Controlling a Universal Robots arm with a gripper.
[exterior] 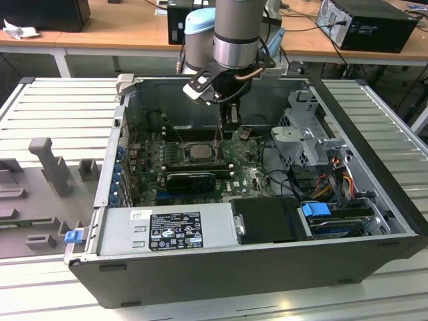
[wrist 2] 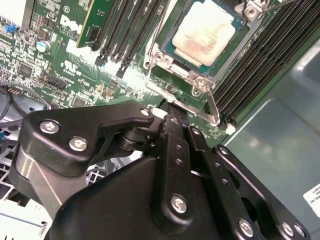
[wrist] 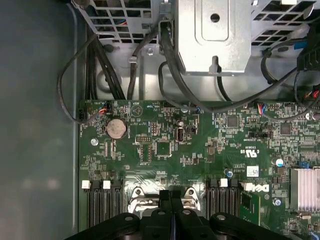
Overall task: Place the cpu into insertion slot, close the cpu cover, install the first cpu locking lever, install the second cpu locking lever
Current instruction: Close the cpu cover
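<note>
The cpu lies flat in the insertion slot on the green board, its pale face showing. The cpu cover is open, standing up beside it as a metal frame. A thin metal locking lever runs along the socket's side, just past my fingertips. My gripper hangs over that side of the socket with its black fingers together and nothing between them. In the exterior view the gripper reaches down into the open case next to the cpu. The first wrist view has the gripper at the socket's edge.
Long black memory slots flank the socket on both sides. A black card stands near the socket, a power supply at the case front, a drive cage with cables at the exterior view's right. Case walls close in all around.
</note>
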